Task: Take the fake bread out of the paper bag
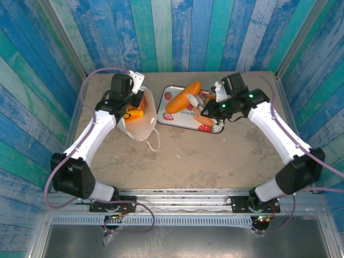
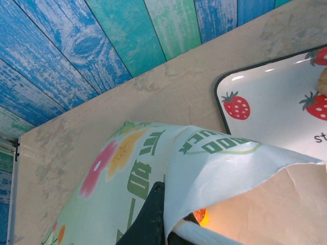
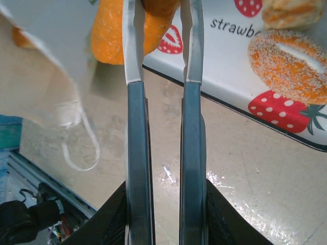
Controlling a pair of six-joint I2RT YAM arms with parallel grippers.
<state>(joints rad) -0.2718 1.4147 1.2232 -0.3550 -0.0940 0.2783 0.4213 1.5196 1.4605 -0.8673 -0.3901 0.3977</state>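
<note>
Well, some fake bread sits in the paper bag, some on the tray.
Left gripper is pinched tight on the rim of the bag, which stands open beside the tray. Right gripper reaches over the tray's right end, jaws nearly together with an orange-brown piece nipped between the tips.

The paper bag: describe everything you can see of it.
The paper bag is white paper, printed with pink and yellow flowers and green lettering on one side. It stands on the table close beside the strawberry tray, on its left, mouth open upward with orange fake bread inside. A thin white cord handle trails onto the table. The left gripper is shut on its rim.
</note>
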